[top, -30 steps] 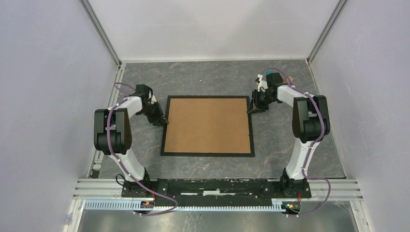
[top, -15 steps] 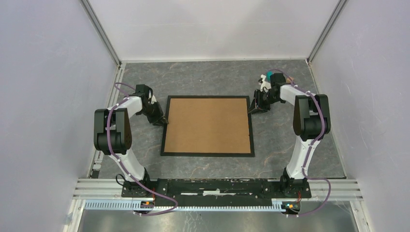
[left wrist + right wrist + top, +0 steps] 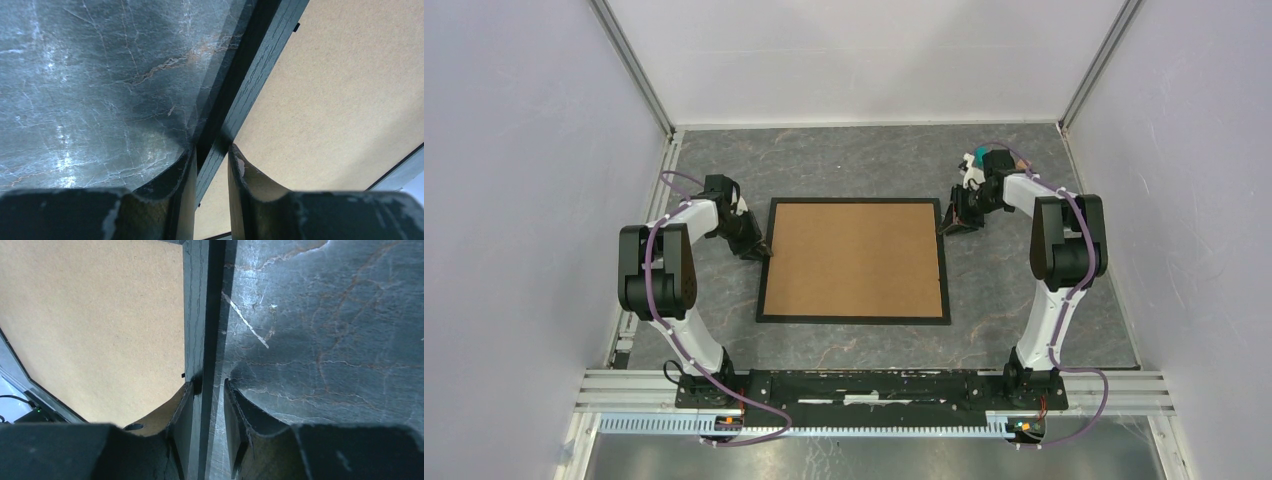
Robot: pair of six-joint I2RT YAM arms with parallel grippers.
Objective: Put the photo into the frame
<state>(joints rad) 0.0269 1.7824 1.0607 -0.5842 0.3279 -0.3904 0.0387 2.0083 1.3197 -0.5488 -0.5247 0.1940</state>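
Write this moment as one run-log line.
frame flat, backing board up | photo not visible | left gripper clamps left edge | right gripper astride right edge

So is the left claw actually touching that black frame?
Touching. The left wrist view shows the left claw straddling the frame along its rail, closed against both sides with no gap visible.

frame (image 3: 854, 320) is black with a faint grain. backing board (image 3: 854, 258) inside the frame is plain tan-brown. surface (image 3: 854, 165) around the frame is dark grey marble with white and rust-coloured veins.
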